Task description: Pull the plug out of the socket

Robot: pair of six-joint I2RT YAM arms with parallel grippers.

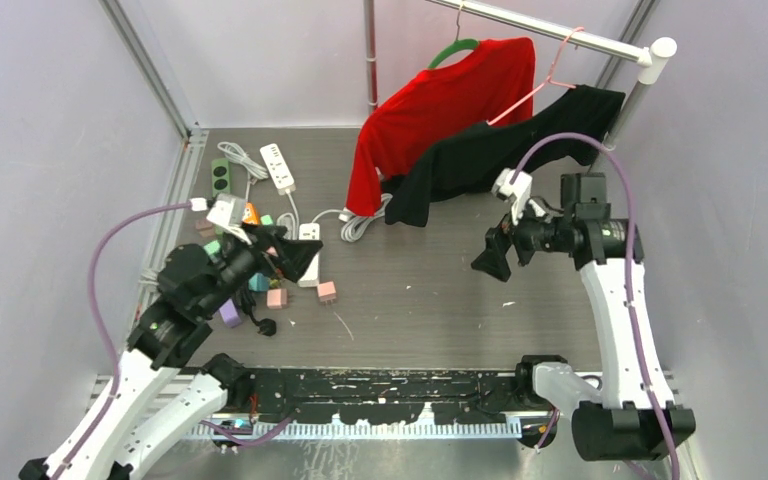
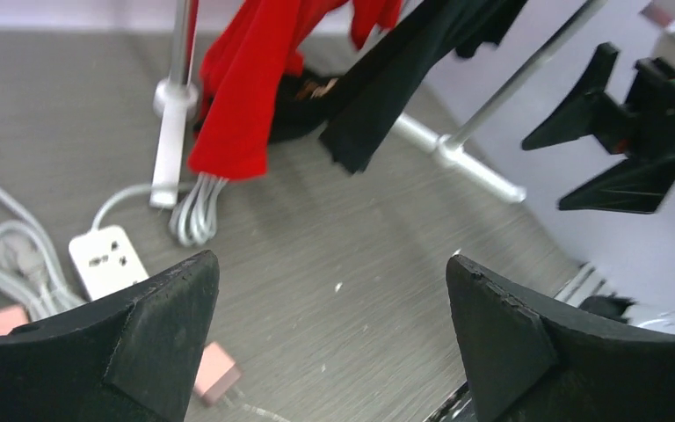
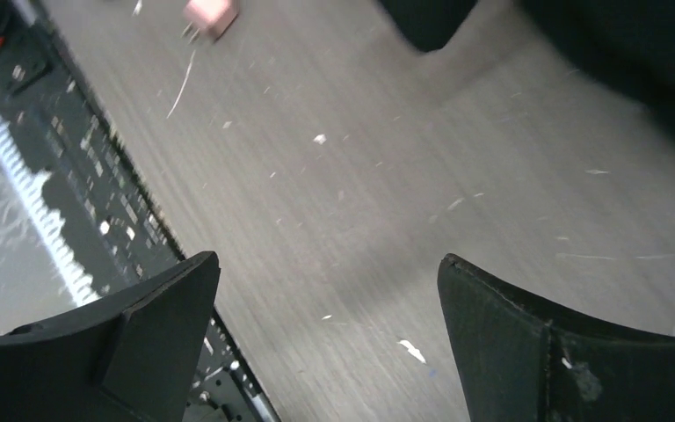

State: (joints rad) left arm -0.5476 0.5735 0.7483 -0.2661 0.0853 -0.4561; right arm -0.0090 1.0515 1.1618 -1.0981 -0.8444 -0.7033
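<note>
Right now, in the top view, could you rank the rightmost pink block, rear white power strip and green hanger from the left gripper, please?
1. Rightmost pink block, just right.
2. Rear white power strip, behind.
3. Green hanger, far back.

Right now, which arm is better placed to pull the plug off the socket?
Left. The left gripper hangs open beside the nearer white power strip; the right gripper, also open, sits far off across the table.
</note>
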